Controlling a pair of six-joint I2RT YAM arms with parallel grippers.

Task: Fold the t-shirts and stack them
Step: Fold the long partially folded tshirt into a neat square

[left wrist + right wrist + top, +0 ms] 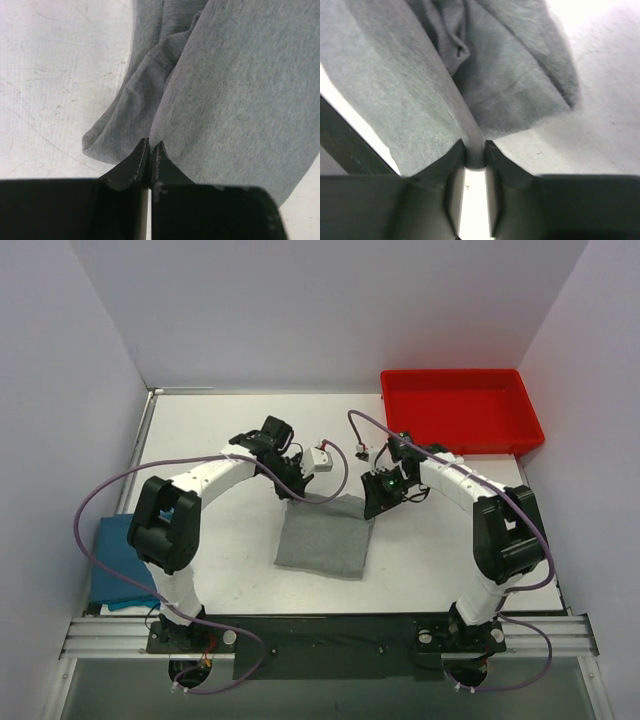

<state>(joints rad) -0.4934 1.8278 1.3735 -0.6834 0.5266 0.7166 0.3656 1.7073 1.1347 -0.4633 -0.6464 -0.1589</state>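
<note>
On the table (200, 440), fingers (131, 167) pinch grey t-shirt (322, 538)

From above, the grey t-shirt's (322, 537) far corners lie hidden beneath the left gripper (291, 490) and right gripper (373, 504), whose fingertips cannot be made out. The left arm (165, 525) covers part of the blue cloth (112, 560) at the table's (200, 430) left edge. Both wrist views crop the shirt.
</note>
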